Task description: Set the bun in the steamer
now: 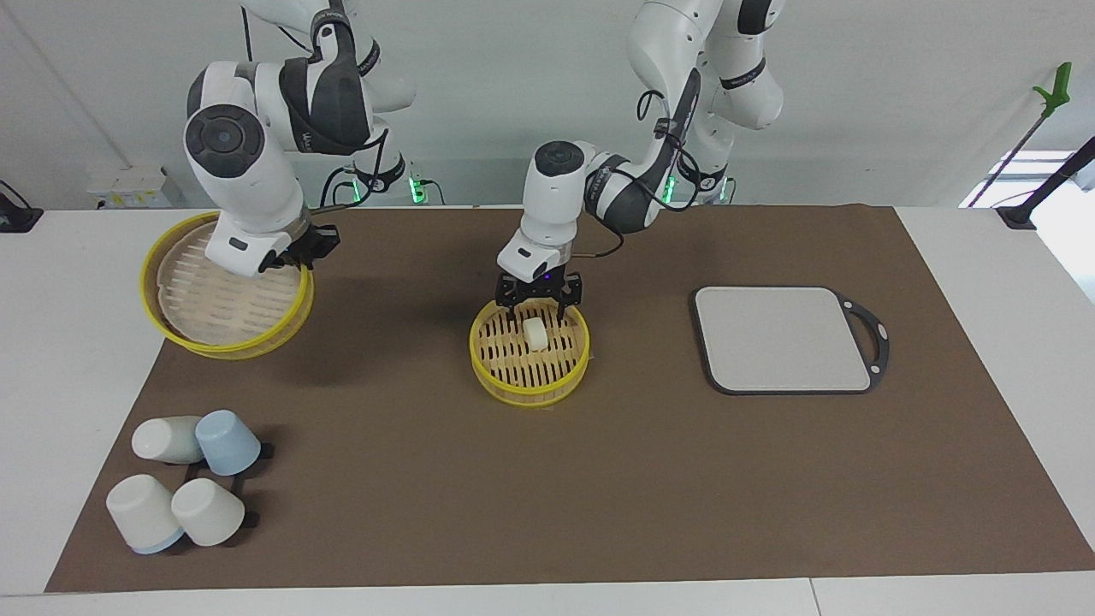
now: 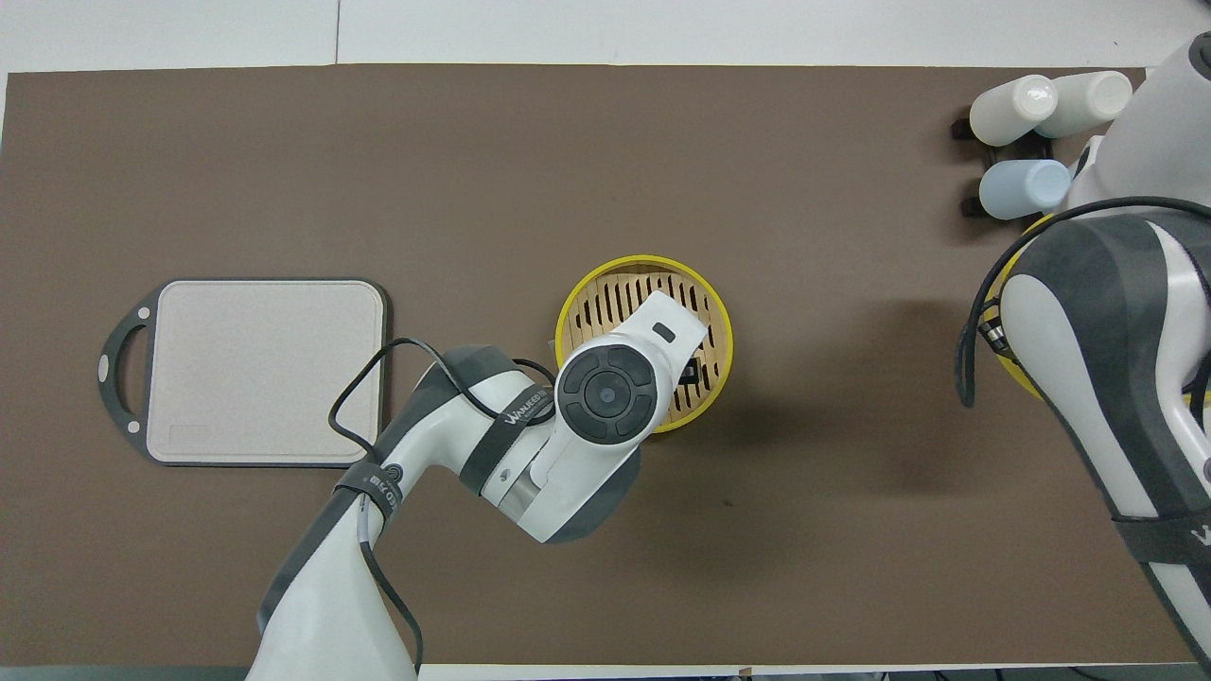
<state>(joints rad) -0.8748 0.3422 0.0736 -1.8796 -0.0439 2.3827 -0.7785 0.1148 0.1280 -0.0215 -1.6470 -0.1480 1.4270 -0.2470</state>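
Observation:
The steamer (image 1: pixel 530 396) stands at the middle of the brown mat. The bun (image 1: pixel 535 334) lies on its slatted floor. My left gripper (image 1: pixel 537 315) is low over the steamer, open, with one finger on each side of the bun and clear of it. In the overhead view the left hand covers the bun and much of the steamer (image 2: pixel 643 262). My right gripper (image 1: pixel 301 251) is shut on the rim of the steamer's top piece (image 1: pixel 214 299) and holds it tilted above the mat's corner at the right arm's end.
A flat grey dark-edged board (image 1: pixel 778 338) lies at the left arm's end of the mat, also in the overhead view (image 2: pixel 270 369). Several white and pale-blue cups (image 1: pixel 184 479) sit on a black rack farther from the robots at the right arm's end.

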